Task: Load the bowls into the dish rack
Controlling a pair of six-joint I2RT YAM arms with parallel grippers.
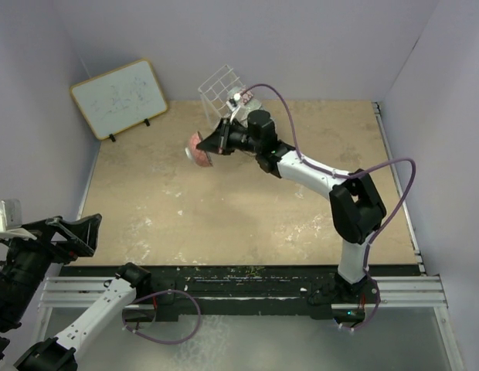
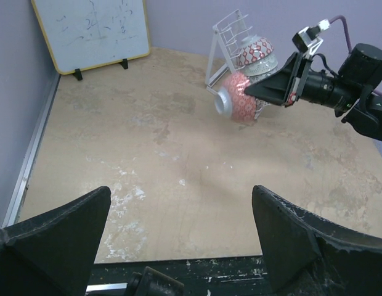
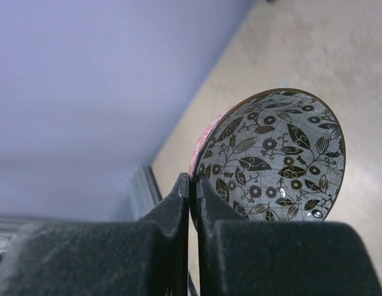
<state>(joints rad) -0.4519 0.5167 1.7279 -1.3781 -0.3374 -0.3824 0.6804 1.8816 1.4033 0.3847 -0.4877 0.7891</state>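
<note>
Between lilac walls [image 1: 301,46], scuffed tan table [image 1: 224,216]

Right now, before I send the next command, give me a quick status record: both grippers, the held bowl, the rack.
right gripper: shut on the rim of the red-pink bowl, bowl held on edge
left gripper: open, empty, near left edge of the table
dish rack: far edge, at least two bowls in it
red-pink bowl position: just in front of the rack, not yet in it
whiteboard: far left corner
</note>
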